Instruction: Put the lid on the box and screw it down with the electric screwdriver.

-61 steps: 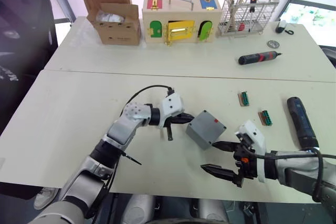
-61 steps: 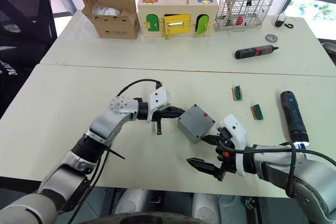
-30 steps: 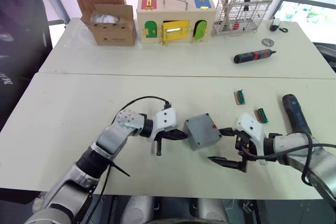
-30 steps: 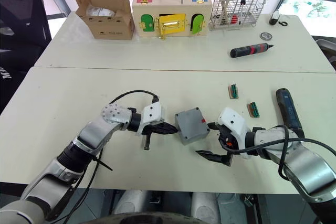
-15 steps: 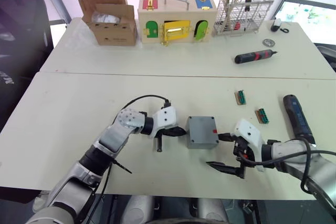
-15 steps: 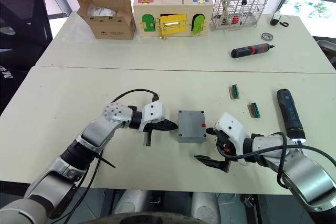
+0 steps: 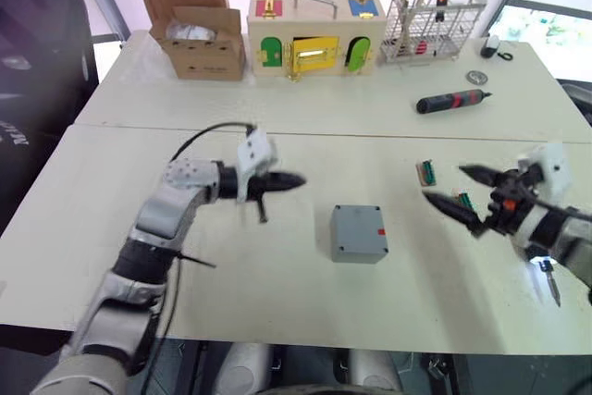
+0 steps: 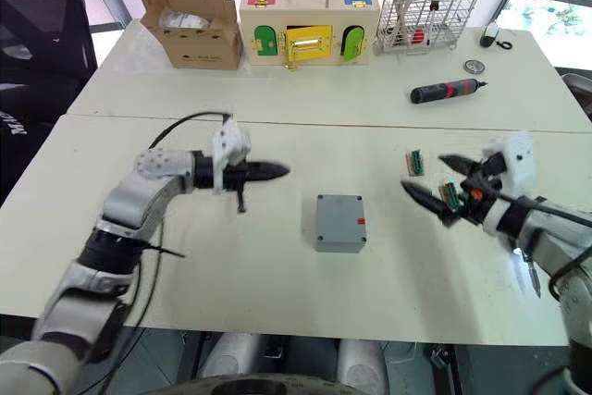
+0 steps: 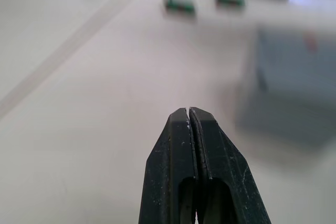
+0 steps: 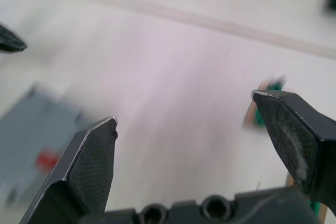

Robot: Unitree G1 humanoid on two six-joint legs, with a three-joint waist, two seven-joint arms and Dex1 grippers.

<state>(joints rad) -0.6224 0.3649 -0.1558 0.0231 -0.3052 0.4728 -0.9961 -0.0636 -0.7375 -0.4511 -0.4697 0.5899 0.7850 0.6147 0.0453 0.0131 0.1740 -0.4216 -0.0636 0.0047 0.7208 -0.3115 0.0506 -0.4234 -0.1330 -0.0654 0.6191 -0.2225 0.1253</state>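
White desk (image 7: pixel 111 228) made of two tabletops butted together, seam running across the middle.

Left eye view: the box (image 7: pixel 358 233) sits alone on the near tabletop, roughly central, red mark on its top near the right edge, nothing touching it. Lid looks already seated on top — can't tell for sure. Left gripper (image 7: pixel 294 180) is up off the desk to the box's left and a bit farther back, fingers pressed together, empty. Right gripper (image 7: pixel 460 191) hovers toward the right edge, well apart from the box, fingers spread wide, nothing between them. Two small green connector blocks (image 7: pixel 427 173) lie just beside it. Electric screwdriver (image 7: pixel 549 279) — just its lit tip and thin bit show at the right edge near the front.

Right eye view: far tabletop holds a brown cardboard box (image 8: pixel 190 14) at the back-left, a wooden box with coloured doors (image 8: pixel 308 24) at the back centre, a wire basket (image 8: pixel 426 12) to its right, and a black-and-red screwdriver (image 8: pixel 450 91) lying nearer the seam on the right.

Left wrist view: both fingertips (image 9: pixel 181 124) meet with no gap. Box shows blurred beyond them.

Right wrist view: fingers (image 10: pixel 89 156) far apart, bare desk between them, box blurred off to one side.
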